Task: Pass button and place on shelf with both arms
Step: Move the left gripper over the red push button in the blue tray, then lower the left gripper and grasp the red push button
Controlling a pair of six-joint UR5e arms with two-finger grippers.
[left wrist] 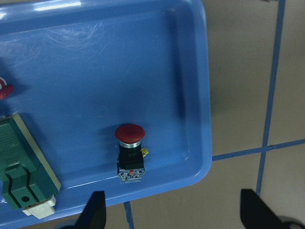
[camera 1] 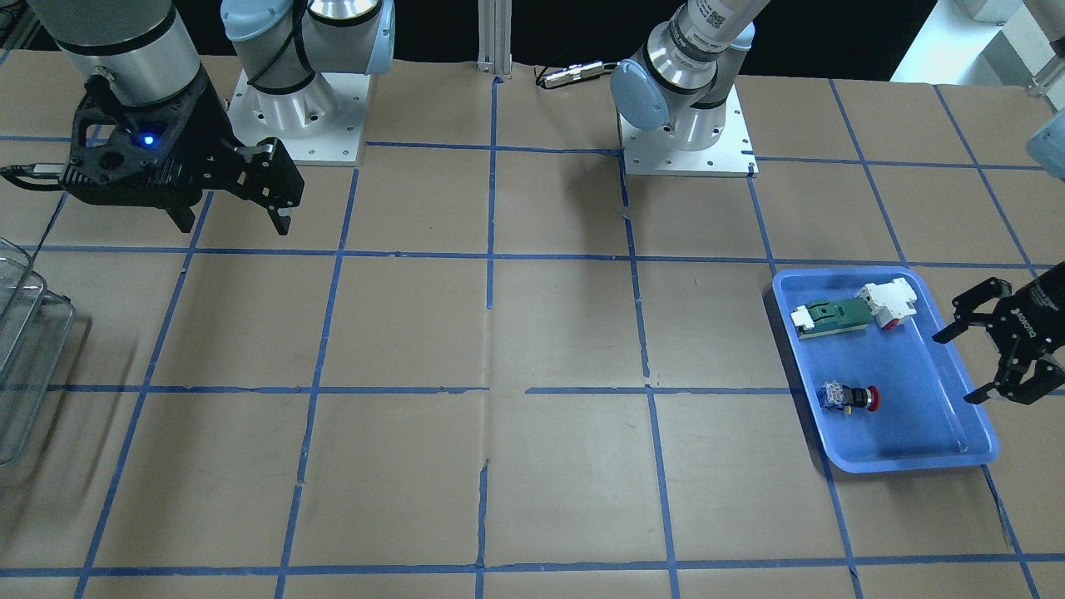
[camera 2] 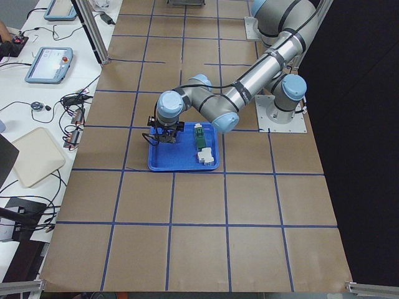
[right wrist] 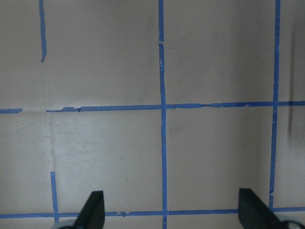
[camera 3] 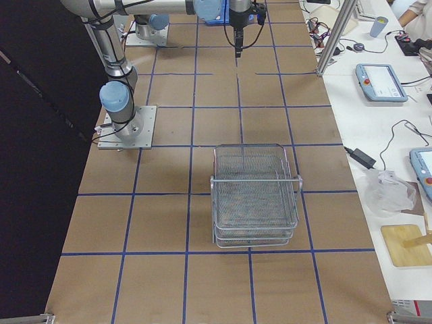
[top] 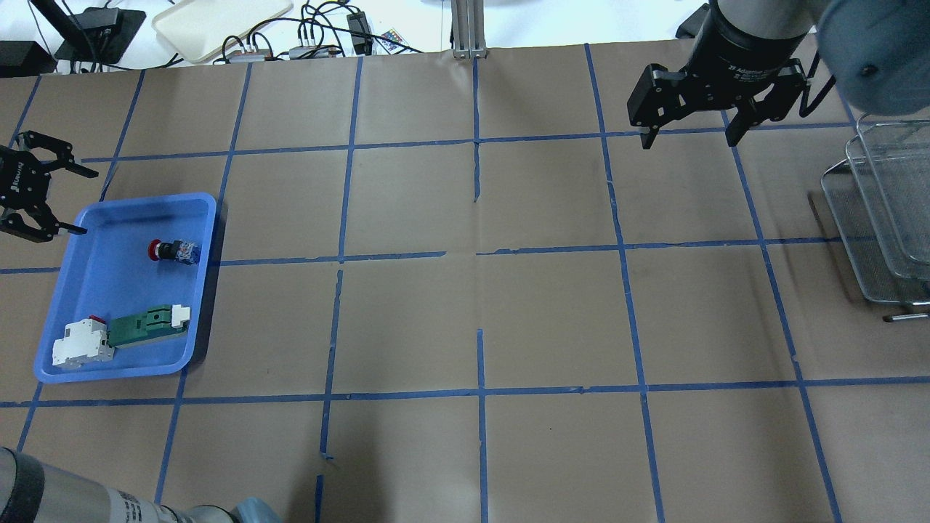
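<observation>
The button (camera 1: 850, 398) lies on its side in the blue tray (camera 1: 915, 391), red head toward my left gripper. It also shows in the overhead view (top: 174, 251) and the left wrist view (left wrist: 130, 152). My left gripper (camera 1: 957, 368) is open and empty, raised over the tray's outer edge (top: 85, 203), a short way from the button. The shelf (top: 879, 218), a silver wire-mesh rack, stands at the opposite end of the table (camera 3: 255, 196). My right gripper (top: 689, 140) is open and empty, raised above bare table (camera 1: 233, 226), apart from the shelf.
A green-and-white flat part (top: 149, 325) and a white block with a red tab (top: 81, 346) lie in the tray's other end. The two arm bases (camera 1: 295, 116) (camera 1: 686, 125) stand at the robot's edge. Cables and a cream tray (top: 218, 22) lie beyond the table.
</observation>
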